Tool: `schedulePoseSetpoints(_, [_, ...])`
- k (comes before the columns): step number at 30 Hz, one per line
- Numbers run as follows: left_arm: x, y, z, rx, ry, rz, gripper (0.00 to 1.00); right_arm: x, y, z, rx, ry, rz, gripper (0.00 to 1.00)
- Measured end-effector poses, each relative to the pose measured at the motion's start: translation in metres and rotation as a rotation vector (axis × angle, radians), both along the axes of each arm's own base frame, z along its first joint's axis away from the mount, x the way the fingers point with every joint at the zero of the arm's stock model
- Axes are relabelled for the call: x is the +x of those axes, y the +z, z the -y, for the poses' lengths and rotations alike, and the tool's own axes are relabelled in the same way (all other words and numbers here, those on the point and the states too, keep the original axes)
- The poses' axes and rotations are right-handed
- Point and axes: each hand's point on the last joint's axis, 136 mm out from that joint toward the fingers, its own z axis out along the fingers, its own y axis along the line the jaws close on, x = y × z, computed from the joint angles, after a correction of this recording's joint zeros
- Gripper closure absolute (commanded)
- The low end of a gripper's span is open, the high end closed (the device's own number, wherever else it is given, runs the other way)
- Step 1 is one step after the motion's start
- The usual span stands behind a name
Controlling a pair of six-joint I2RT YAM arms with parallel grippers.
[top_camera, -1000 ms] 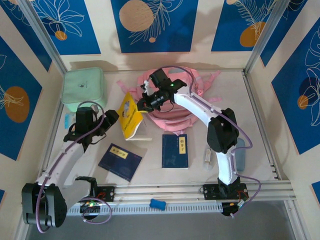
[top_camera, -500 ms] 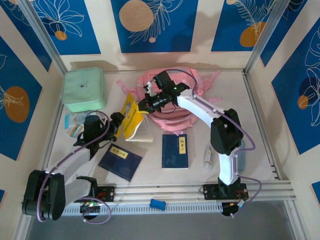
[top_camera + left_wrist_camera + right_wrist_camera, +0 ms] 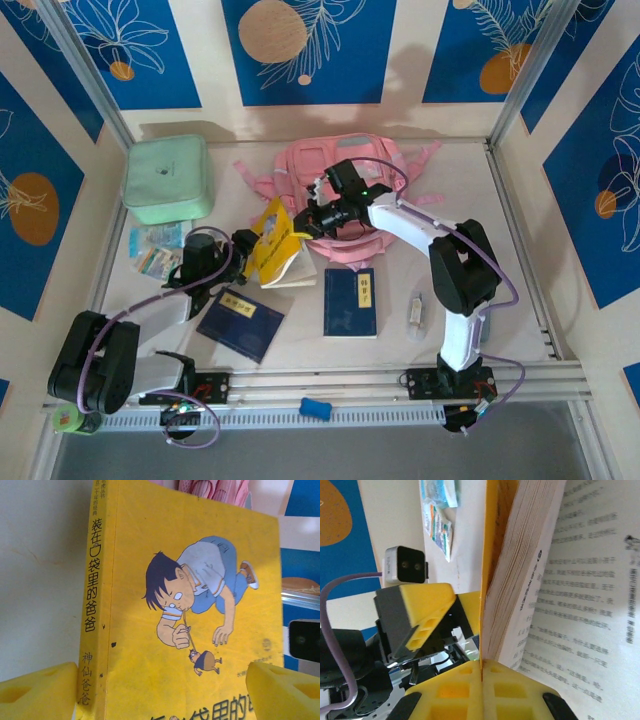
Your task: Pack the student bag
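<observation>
My right pincer (image 3: 481,672) pinches the front cover of the yellow book (image 3: 190,605), propping it up just beside the student bag (image 3: 370,155) lying at the back, while my left pincer (image 3: 165,690) stands spread astride the book's lower edge, likely to steady it for packing.

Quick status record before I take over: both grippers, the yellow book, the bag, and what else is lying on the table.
left gripper: open, fingers either side of the yellow book, not closed on it
right gripper: shut on the yellow book's cover; pages fan away from it
yellow book: between the two grippers, in front of the student bag
student bag: lying at the table's far side
also on table: tilted blue book, straight blue book, mint green case, snack packets
</observation>
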Motion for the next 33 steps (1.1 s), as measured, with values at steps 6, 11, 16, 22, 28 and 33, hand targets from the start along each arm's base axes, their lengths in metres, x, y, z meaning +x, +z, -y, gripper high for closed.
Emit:
schedulePoseSetpoints(6, [-0.001,0.002,-0.002,0.011,0.021,0.0,0.12,0.003,-0.001,0.002,0.02,-0.03,-0.038,1.0])
schedulePoseSetpoints(11, [-0.005,-0.004,-0.002,0.013,0.027,-0.038,0.08,0.004,0.017,-0.01,0.051,-0.02,-0.016,1.0])
schedulePoseSetpoints(16, [-0.007,-0.014,0.004,0.003,0.025,-0.078,0.05,0.005,0.031,-0.018,0.097,-0.004,0.001,1.0])
schedulePoseSetpoints(22, [-0.004,-0.012,0.018,-0.025,0.021,-0.058,0.07,0.005,0.023,-0.015,0.097,-0.013,-0.016,1.0])
schedulePoseSetpoints(28, [0.0,-0.006,0.019,-0.032,0.039,-0.033,0.17,0.002,-0.012,0.006,0.051,-0.051,-0.082,1.0])
schedulePoseSetpoints(33, [-0.001,-0.003,0.016,-0.012,0.052,-0.02,0.28,0.001,-0.023,0.015,0.028,-0.063,-0.097,1.0])
